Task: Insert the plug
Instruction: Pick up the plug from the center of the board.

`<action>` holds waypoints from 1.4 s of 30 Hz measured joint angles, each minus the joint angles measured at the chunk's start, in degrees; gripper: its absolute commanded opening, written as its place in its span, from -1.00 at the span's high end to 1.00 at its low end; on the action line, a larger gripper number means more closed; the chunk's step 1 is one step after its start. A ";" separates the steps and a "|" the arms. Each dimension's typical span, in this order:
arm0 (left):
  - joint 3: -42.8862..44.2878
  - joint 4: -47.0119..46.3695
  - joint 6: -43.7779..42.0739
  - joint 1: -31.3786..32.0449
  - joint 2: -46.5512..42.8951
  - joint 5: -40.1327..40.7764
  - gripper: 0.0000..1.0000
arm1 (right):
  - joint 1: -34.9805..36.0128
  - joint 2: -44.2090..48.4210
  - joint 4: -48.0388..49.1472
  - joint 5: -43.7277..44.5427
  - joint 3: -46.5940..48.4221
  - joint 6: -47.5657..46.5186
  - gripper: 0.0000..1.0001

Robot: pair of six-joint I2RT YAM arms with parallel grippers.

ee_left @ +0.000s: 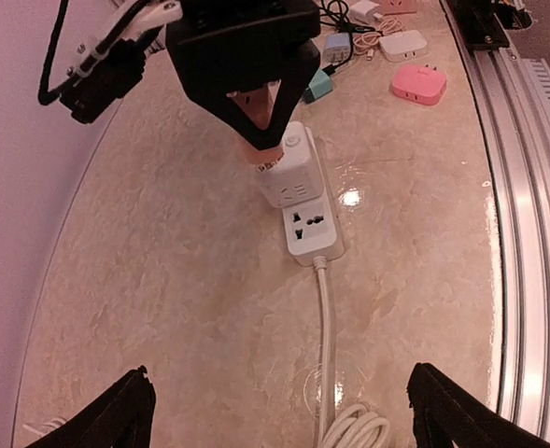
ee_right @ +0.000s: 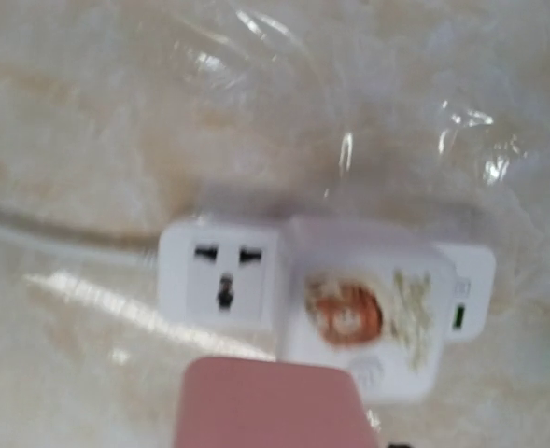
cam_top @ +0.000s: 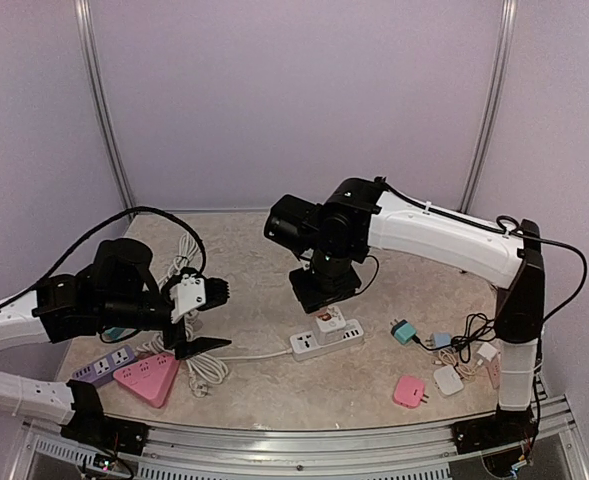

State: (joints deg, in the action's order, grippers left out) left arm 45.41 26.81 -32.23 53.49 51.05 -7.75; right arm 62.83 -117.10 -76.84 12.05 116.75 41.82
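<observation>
Left wrist view shows right fingers (ee_left: 217, 93) pinching plug (ee_left: 260, 123) over adapter (ee_left: 286, 177); left fingers (ee_left: 116, 418) spread.

We're looking into a robotics lab test cell here. Plain pale wall panels (cam_top: 294, 90) are closing in the space, and metal posts (cam_top: 104, 110) are framing them. The left arm (cam_top: 14, 325) and right arm (cam_top: 444, 240) are sitting bolted at an aluminium rail (cam_top: 304, 442) along the near edge of a marble-look bench (cam_top: 264, 290). A white power strip (cam_top: 326, 340), a purple strip (cam_top: 102, 367), a pink triangular one (cam_top: 146, 380) and loose chargers (cam_top: 448, 380) are lying spread across it.
</observation>
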 measured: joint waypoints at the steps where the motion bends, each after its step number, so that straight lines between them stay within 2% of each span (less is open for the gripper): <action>1: -2.05 -4.02 1.77 0.68 1.70 0.31 -0.84 | 0.00 1.14 0.04 -0.66 -0.72 -0.20 1.00; 7: -12.35 -29.68 11.80 1.68 10.60 1.09 -0.83 | 0.00 7.26 3.67 -5.90 -6.45 -1.01 1.00; 9: -13.94 -34.05 12.98 2.43 11.93 1.29 -0.82 | 0.00 8.22 5.33 -7.78 -7.28 -1.29 1.00; 13: -14.19 -39.60 13.60 3.06 12.02 0.94 -0.81 | 0.00 9.40 8.63 -11.43 -7.54 -1.75 1.00; 16: -14.16 -42.49 13.03 3.08 12.02 0.13 -0.70 | 0.35 9.53 10.14 -13.18 -6.97 -2.23 1.00; 19: -14.05 -43.65 11.74 3.08 12.07 -1.38 -0.44 | 1.20 9.51 11.02 -14.32 -6.62 -2.93 1.00; 25: -12.59 -43.60 8.28 3.13 13.14 -5.46 -0.35 | 3.80 9.40 12.44 -15.50 -4.39 -3.50 1.00; 27: -12.24 -43.47 7.69 3.26 13.51 -5.86 -0.24 | 4.33 9.40 13.29 -15.87 -4.24 -3.72 1.00; 32: -12.15 -43.93 7.48 4.11 13.86 -4.17 0.24 | 4.68 9.40 14.45 -16.24 -4.20 -4.46 1.00; 37: -12.17 -45.92 6.45 5.09 13.84 -2.21 0.44 | 4.66 9.40 15.43 -16.52 -4.17 -4.87 1.00; 40: -12.20 -46.10 6.32 5.09 13.81 -1.60 0.98 | 4.63 9.40 15.45 -16.22 -4.17 -4.94 1.00; 42: -12.31 -46.29 6.03 5.07 13.73 -1.07 1.00 | 4.55 9.38 15.63 -16.26 -4.20 -4.98 1.00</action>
State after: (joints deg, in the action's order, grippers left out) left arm 33.10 -19.49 -26.20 58.57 64.77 -8.82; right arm 67.37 -107.72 -61.21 -4.21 112.55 36.84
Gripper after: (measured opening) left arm 0.243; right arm 0.413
